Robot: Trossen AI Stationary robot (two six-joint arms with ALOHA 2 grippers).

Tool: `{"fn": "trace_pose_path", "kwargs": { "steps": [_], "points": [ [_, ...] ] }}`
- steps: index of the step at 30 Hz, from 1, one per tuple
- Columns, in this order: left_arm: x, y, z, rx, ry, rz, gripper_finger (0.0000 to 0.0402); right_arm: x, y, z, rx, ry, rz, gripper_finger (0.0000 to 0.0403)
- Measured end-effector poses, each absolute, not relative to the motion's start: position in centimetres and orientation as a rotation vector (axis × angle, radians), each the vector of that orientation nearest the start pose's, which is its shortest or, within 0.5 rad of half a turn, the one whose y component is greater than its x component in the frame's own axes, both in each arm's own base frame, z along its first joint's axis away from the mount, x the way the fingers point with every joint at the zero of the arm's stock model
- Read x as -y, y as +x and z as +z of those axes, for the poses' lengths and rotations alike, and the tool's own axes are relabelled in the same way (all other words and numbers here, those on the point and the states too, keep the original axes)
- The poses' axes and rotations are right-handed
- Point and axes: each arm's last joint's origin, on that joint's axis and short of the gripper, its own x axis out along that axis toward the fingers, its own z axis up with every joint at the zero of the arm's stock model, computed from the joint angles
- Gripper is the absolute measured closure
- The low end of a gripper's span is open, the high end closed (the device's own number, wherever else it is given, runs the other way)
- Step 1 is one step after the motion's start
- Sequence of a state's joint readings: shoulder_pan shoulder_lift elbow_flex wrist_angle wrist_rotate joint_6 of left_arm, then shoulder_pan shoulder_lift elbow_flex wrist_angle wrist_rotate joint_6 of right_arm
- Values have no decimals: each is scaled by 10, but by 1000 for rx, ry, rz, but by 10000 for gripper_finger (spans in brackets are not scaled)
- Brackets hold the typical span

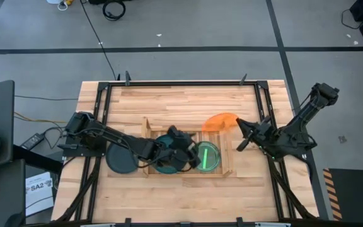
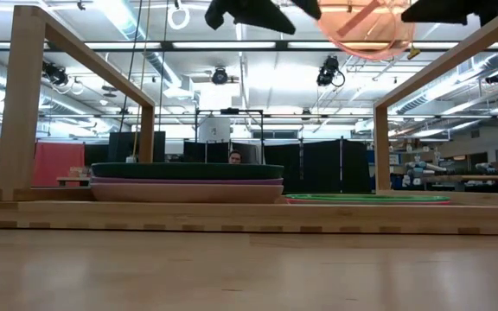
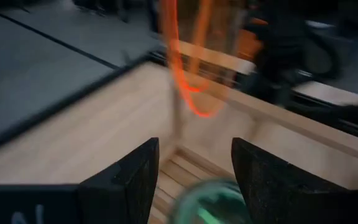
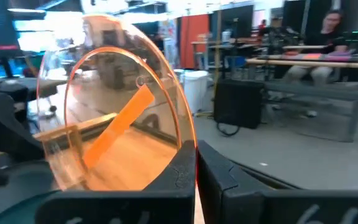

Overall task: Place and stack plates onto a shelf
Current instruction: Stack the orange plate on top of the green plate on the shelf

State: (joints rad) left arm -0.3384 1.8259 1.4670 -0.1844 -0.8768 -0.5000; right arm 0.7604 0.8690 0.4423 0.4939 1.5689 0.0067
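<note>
Two arms work over the surface [image 1: 188,183], and we see them meeting near the shelf [image 1: 227,165], the light-wood tray lying near the middle. Our right gripper [image 1: 239,125] has its fingers [image 4: 185,171] clenched on the rim of an orange plate [image 1: 221,122], which it holds in the air just beyond the shelf's far right corner; in the right wrist view the translucent plate stands on edge, pinched between the dark fingers. Our left gripper [image 1: 193,153] hovers over the middle of the shelf with its fingers [image 3: 132,180] released and spread, grasping nothing. On the shelf's left half we see a stack topped by a teal plate [image 1: 162,162], with a pink plate [image 2: 188,191] beneath it in the low view. On the right half lies a lime green plate [image 1: 209,156]. A dark grey plate [image 1: 122,158] rests on the surface just left of the shelf.
</note>
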Motion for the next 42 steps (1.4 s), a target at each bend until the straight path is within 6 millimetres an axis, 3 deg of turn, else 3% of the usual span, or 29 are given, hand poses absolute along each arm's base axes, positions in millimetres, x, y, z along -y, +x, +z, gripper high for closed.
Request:
{"fn": "trace_pose_path", "kwargs": {
  "steps": [10, 22, 31, 42],
  "points": [
    [81, 403, 285, -287, -152, 735, 194, -79, 158, 254, 6, 13, -940, 396],
    [39, 411, 289, -240, -196, 829, 194, -75, 164, 250, -4, -8, -978, 396],
    [24, 413, 290, -223, -210, 860, 196, -76, 164, 250, -6, -11, -978, 395],
    [23, 415, 291, -228, -234, 817, 284, -76, 164, 250, -6, -11, -978, 395]
  ]
}}
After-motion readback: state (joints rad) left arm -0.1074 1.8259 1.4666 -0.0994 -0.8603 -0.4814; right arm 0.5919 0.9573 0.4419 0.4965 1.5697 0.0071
